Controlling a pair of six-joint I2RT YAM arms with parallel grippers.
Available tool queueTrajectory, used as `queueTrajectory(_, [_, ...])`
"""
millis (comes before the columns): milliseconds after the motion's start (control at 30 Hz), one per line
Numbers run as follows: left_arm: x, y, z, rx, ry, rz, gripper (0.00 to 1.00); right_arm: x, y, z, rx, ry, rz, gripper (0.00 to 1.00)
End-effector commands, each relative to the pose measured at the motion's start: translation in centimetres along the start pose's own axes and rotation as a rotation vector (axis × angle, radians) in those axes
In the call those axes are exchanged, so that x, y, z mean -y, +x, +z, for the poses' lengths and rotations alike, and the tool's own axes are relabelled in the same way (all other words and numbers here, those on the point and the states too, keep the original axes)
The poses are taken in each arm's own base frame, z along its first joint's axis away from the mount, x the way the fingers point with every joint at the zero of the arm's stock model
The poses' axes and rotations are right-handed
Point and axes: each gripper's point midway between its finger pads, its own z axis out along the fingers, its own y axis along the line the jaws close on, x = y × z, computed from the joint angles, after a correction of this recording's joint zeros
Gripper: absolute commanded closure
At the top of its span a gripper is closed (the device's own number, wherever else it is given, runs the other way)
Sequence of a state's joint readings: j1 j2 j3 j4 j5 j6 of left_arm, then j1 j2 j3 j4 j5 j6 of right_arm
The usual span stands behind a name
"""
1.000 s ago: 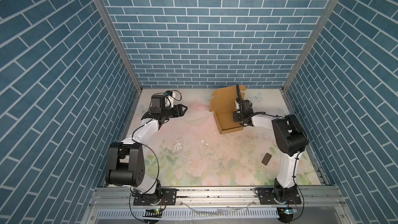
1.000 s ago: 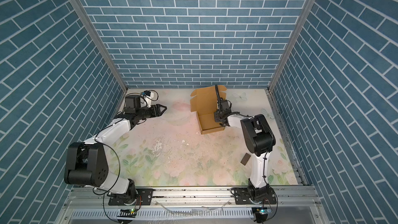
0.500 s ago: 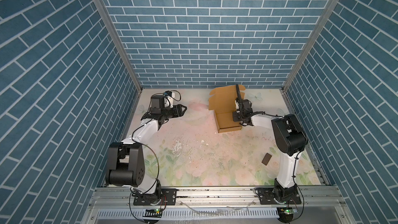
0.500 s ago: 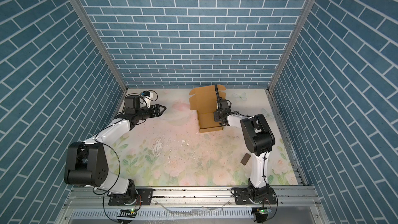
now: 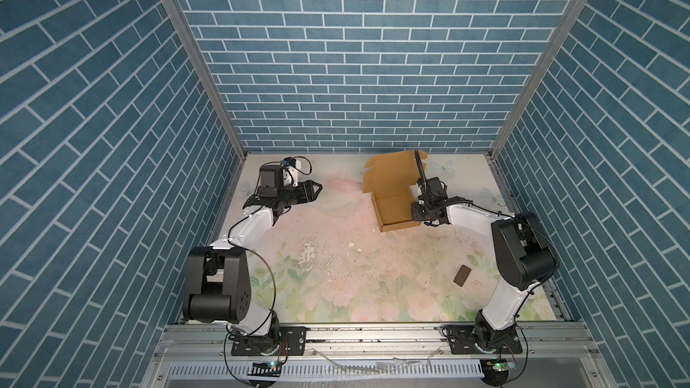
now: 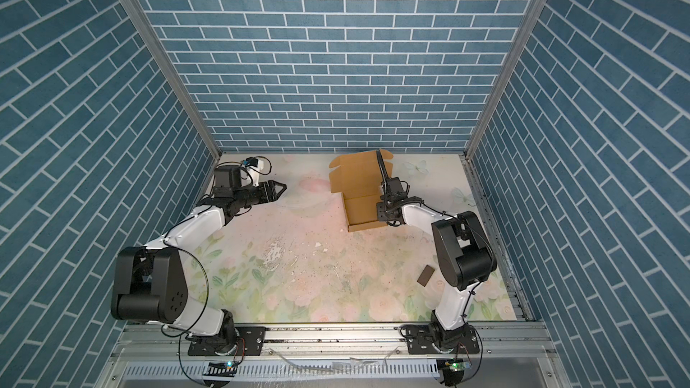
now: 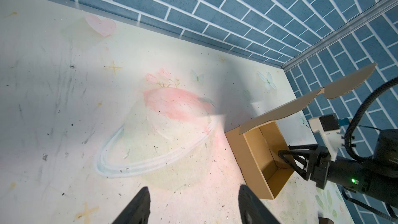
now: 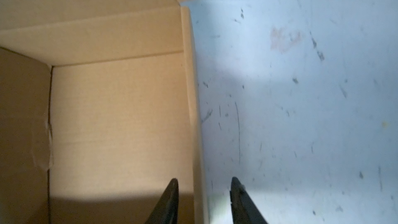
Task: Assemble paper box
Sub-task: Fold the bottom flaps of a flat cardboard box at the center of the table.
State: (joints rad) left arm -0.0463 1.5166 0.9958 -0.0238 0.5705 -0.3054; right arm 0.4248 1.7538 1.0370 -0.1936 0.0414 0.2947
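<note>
- One paper box (image 5: 392, 207) stands just right of the table's centre, near the back wall. Its base is already folded into a shallow tray, and its lid flap stands up behind it.
- Both top views show it where it was a second ago, with the lid at the same tilt.
- Right gripper (image 8: 203, 186) is at the box's right wall. Its jaws are parted and straddle that wall, one of the fingers (image 8: 170, 201) inside the tray and the other outside. Neither is seen pressing the cardboard.
- Left gripper (image 5: 317, 190) hangs over bare table at the far left, well apart from the box. Its jaws are spread with nothing between them, unchanged from before.
- Small dark chip (image 5: 462, 275) lies beside the right arm's base, unmoved.
</note>
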Motion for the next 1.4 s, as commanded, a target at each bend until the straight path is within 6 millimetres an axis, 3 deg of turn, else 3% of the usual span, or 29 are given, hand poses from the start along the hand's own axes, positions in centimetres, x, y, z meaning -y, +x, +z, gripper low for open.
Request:
queueTrajectory(0, [-0.7, 0.3, 0.3, -0.001, -0.003, -0.013, 0.33, -0.2, 2.5, -0.7, -0.078, -0.022, 0.063, 0.59])
queueTrajectory(300, [-1.0, 0.5, 0.4, -0.008, -0.016, -0.027, 0.33, -0.5, 1.9, 0.1, -0.141, -0.014, 0.038, 0.64])
queueTrajectory(800, [-1.1, 0.4, 0.6, -0.009, -0.003, -0.034, 0.34, 0.1, 3.1, 1.4, -0.219, 0.032, 0.036, 1.00])
queueTrajectory(1133, [1.2, -0.6, 0.2, -0.021, 0.096, 0.044, 0.32, -0.5, 2.1, 0.8, -0.182, 0.016, 0.080, 1.00])
queueTrajectory(1167, [1.7, -0.7, 0.0, -0.021, 0.118, 0.055, 0.31, -0.7, 1.9, 0.6, -0.177, 0.013, 0.080, 0.98])
queueTrajectory(1300, [2.0, -0.6, 0.2, -0.020, 0.145, 0.086, 0.27, -0.6, 1.3, -0.4, -0.130, 0.029, 0.077, 0.77])
queueTrajectory(1367, [2.4, -1.0, -0.1, -0.029, 0.144, 0.099, 0.28, -0.4, 1.1, -1.4, -0.118, 0.035, 0.076, 0.73])
